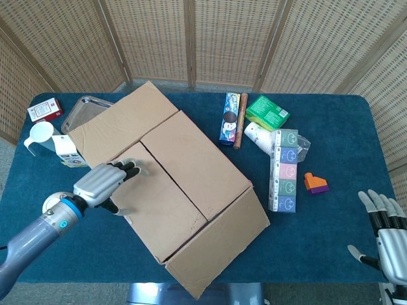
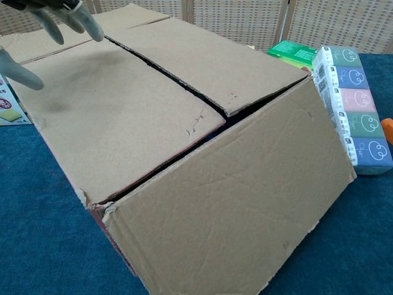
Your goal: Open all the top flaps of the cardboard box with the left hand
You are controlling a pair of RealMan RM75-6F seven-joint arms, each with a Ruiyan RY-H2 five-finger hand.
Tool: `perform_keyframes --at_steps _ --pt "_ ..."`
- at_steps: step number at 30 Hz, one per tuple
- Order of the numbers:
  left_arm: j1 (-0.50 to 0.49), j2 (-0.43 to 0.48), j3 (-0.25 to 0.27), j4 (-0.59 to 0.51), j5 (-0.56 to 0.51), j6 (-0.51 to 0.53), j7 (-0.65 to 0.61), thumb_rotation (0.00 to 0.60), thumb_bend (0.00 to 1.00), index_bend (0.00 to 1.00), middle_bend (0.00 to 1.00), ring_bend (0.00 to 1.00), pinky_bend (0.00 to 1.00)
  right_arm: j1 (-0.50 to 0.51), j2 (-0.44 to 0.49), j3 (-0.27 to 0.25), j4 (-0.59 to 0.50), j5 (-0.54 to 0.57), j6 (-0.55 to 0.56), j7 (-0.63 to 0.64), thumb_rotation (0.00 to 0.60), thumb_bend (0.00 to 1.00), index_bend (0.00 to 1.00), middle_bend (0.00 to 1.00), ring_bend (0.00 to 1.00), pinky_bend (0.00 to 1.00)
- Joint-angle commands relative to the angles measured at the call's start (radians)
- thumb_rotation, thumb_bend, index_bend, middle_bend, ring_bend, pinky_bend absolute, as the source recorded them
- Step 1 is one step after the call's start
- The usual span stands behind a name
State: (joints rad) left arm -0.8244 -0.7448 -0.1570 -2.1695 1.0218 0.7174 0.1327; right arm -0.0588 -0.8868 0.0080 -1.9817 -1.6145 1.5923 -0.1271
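Observation:
The cardboard box (image 1: 184,184) lies across the middle of the blue table. Its far-left end flap (image 1: 121,121) and near end flap (image 2: 239,209) are folded outward. The two long top flaps (image 2: 123,117) still lie flat, meeting at a seam (image 1: 172,181). My left hand (image 1: 105,184) is over the left long flap near its far corner, fingers spread and holding nothing. The chest view shows that left hand (image 2: 58,18) just above the cardboard, casting a shadow on it. My right hand (image 1: 385,229) stays open at the table's lower right edge, away from the box.
Left of the box are a white cup (image 1: 39,135), a red packet (image 1: 44,112), a metal tray (image 1: 84,107) and a small carton (image 1: 67,151). Right of it lie a cookie box (image 1: 230,118), a green box (image 1: 267,112), a tissue pack (image 1: 284,169) and an orange toy (image 1: 315,183).

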Motion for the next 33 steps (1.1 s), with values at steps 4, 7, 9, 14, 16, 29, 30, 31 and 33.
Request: perform_keyframes --at_steps 4,7,9,14,16,29,30,31,33 --pt "-0.084 -0.090 0.038 -0.007 -0.119 0.016 0.156 0.600 0.00 0.24 0.22 0.19 0.24 -0.001 0.006 0.001 0.002 0.000 0.003 0.016 0.600 0.00 0.00 0.00 0.00 0.00" --pt "-0.113 -0.126 0.059 -0.011 -0.168 0.042 0.219 0.600 0.00 0.24 0.24 0.19 0.24 -0.002 0.008 0.000 0.001 -0.002 0.005 0.020 0.600 0.00 0.00 0.00 0.00 0.00" --pt "-0.128 -0.145 0.068 -0.011 -0.195 0.058 0.248 0.600 0.00 0.24 0.24 0.19 0.24 -0.002 0.009 0.000 0.000 -0.002 0.006 0.022 0.600 0.00 0.00 0.00 0.00 0.00" --pt "-0.174 -0.194 0.078 -0.009 -0.270 0.094 0.308 0.600 0.00 0.24 0.21 0.19 0.24 -0.004 0.012 0.001 0.001 -0.002 0.010 0.031 0.600 0.00 0.00 0.00 0.00 0.00" --pt "-0.192 -0.210 0.080 -0.007 -0.291 0.110 0.330 0.600 0.00 0.23 0.20 0.19 0.24 -0.004 0.014 0.001 0.001 -0.001 0.011 0.035 0.600 0.00 0.00 0.00 0.00 0.00" --pt "-0.250 -0.283 0.085 -0.005 -0.366 0.179 0.387 0.600 0.00 0.23 0.15 0.17 0.22 -0.007 0.019 0.000 0.002 -0.007 0.016 0.046 0.600 0.00 0.00 0.00 0.00 0.00" --pt "-0.250 -0.284 0.085 -0.005 -0.361 0.186 0.391 0.600 0.00 0.23 0.14 0.16 0.22 -0.008 0.020 0.000 0.002 -0.006 0.018 0.049 0.600 0.00 0.00 0.00 0.00 0.00" --pt "-0.249 -0.285 0.085 -0.006 -0.353 0.195 0.393 0.600 0.00 0.22 0.12 0.16 0.22 -0.008 0.021 0.000 0.003 -0.006 0.019 0.052 0.600 0.00 0.00 0.00 0.00 0.00" --pt "-0.247 -0.285 0.083 -0.009 -0.344 0.206 0.393 0.600 0.00 0.21 0.09 0.14 0.21 -0.008 0.022 0.000 0.003 -0.006 0.019 0.054 0.600 0.00 0.00 0.00 0.00 0.00"
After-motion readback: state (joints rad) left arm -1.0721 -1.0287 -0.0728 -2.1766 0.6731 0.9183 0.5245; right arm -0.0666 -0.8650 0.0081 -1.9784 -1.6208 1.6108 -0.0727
